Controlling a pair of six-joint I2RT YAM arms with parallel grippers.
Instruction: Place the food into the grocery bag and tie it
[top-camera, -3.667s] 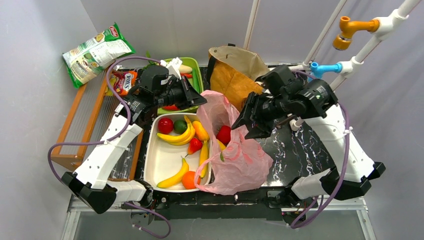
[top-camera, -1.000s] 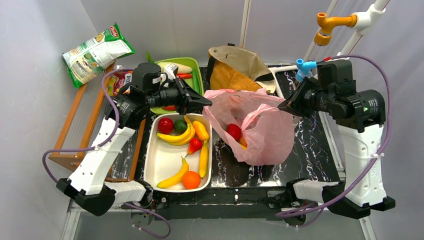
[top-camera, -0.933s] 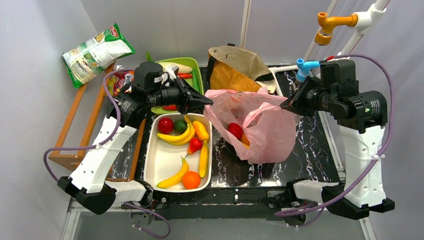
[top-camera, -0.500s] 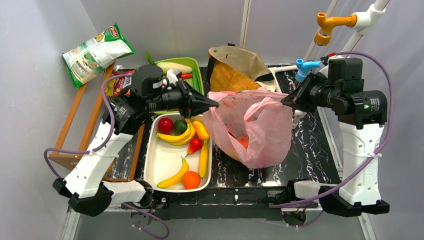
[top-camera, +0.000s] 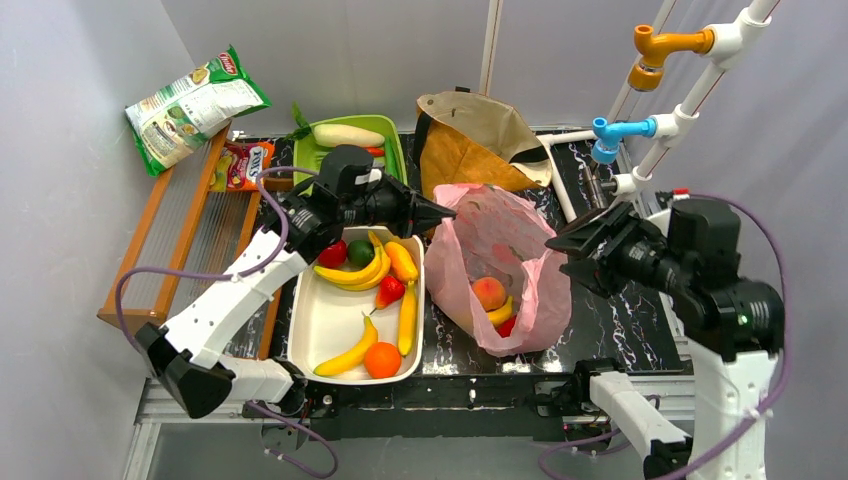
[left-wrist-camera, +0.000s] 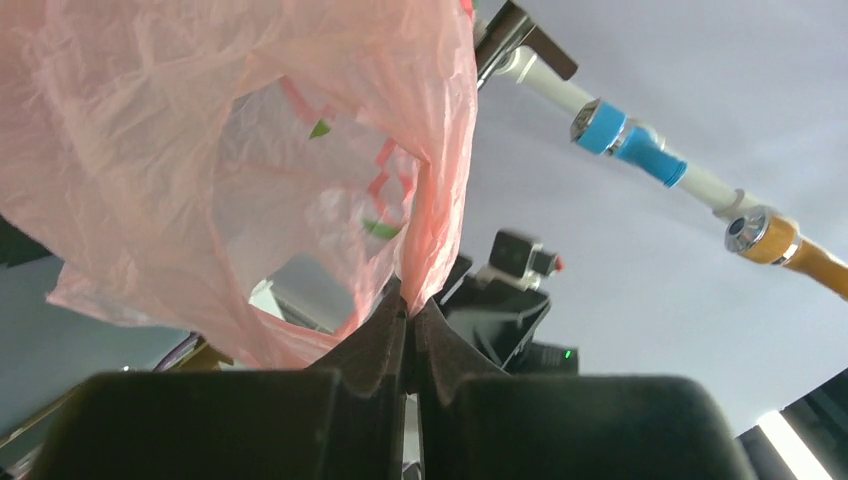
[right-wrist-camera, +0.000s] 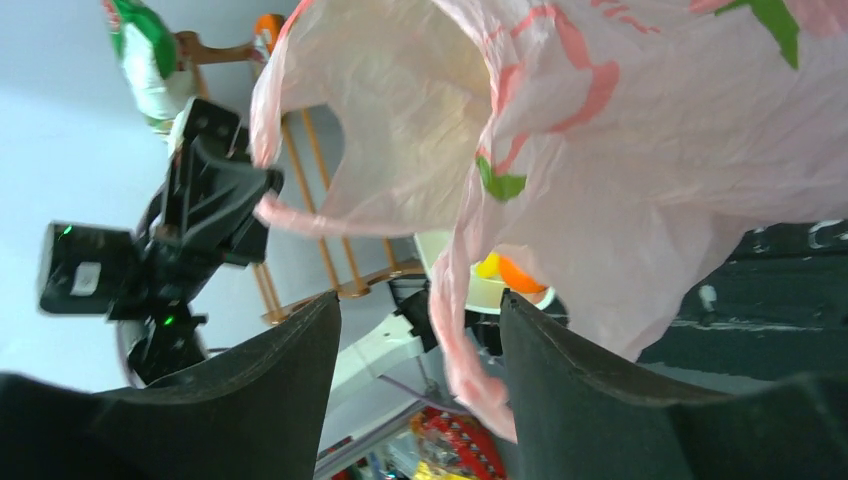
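Translucent pink plastic grocery bag (top-camera: 520, 235), on black marbled table (top-camera: 610, 300) holding a peach toy fruit (top-camera: 488, 292), rim pinched by left gripper (left-wrist-camera: 410, 318); right gripper (right-wrist-camera: 420, 305) spread wide, bag plastic between its fingers.

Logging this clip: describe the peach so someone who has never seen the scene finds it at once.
Find the pink grocery bag in the middle of the table, just right of the white tray. Look into its open mouth: the peach sits near the bottom, beside a banana and a red piece. It is the only round, pale orange-pink fruit there.
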